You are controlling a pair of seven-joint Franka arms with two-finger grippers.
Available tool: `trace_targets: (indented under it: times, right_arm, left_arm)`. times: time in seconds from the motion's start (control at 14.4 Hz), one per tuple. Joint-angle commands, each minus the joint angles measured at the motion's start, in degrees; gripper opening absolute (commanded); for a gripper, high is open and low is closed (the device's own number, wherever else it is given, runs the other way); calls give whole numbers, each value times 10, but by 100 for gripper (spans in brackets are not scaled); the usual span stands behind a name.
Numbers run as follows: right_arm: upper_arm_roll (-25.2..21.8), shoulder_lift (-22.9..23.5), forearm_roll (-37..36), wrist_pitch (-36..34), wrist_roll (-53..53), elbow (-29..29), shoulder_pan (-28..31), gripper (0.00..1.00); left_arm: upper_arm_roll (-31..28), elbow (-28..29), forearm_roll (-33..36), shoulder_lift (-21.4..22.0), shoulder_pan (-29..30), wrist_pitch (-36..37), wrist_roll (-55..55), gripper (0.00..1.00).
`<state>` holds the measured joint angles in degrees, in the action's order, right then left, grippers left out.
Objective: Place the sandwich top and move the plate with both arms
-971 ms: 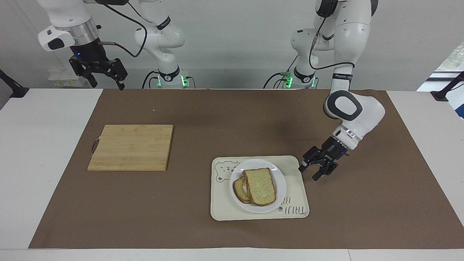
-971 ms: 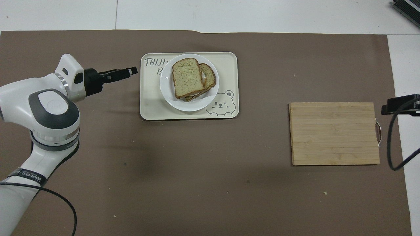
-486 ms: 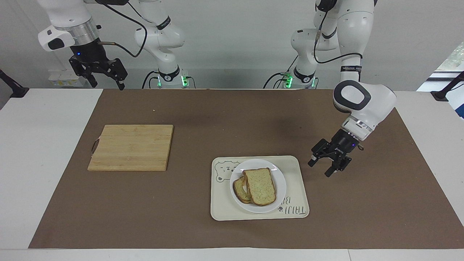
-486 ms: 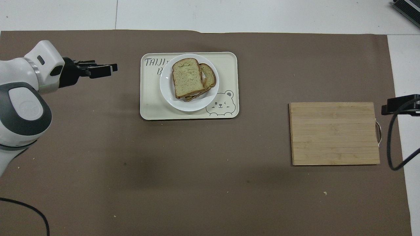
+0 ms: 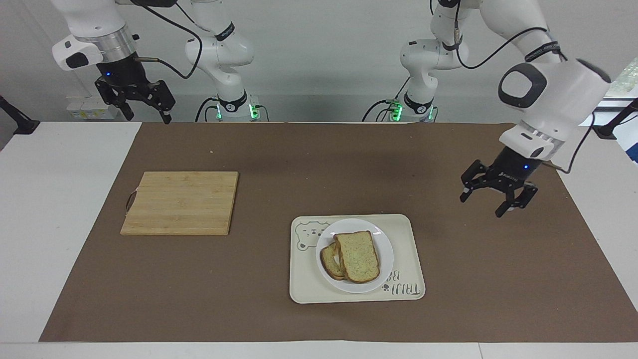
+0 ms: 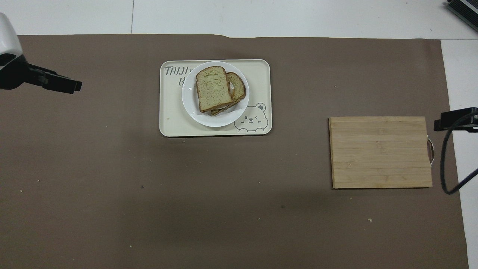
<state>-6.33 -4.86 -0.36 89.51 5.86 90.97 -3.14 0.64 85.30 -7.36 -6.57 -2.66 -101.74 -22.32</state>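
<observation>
The sandwich top (image 5: 357, 256) (image 6: 212, 87), a pale speckled slice with brown crust, lies on another slice on the small white plate (image 5: 386, 249) (image 6: 190, 108). The plate stands on the cream bear tray (image 5: 404, 234) (image 6: 171, 119). My left gripper (image 5: 491, 199) (image 6: 71, 86) is open and empty, raised over the brown mat toward the left arm's end, apart from the tray. My right gripper (image 5: 144, 112) is open and empty, raised over the table edge by the right arm's base; only its tip (image 6: 453, 118) shows overhead.
A wooden cutting board (image 5: 180, 202) (image 6: 381, 151) lies on the brown mat (image 5: 319, 164) toward the right arm's end, nearer to the robots than the tray. A black cable (image 6: 446, 164) hangs beside the board.
My left gripper has pulled back and risen away from the tray toward the left arm's end of the table. The bread, plate and right arm have not moved.
</observation>
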Motion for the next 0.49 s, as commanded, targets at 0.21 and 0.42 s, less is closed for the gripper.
trace_targets:
  times: [0.21,0.42]
  right_arm:
    - [-1,-8,1,-4,-15,6,1,100]
    - [-1,-8,1,-5,-15,6,1,100]
  left_arm:
    - [-16,0,70,103,-2,202,37,100]
    - [-17,-12,74,95,-3,228,47,100]
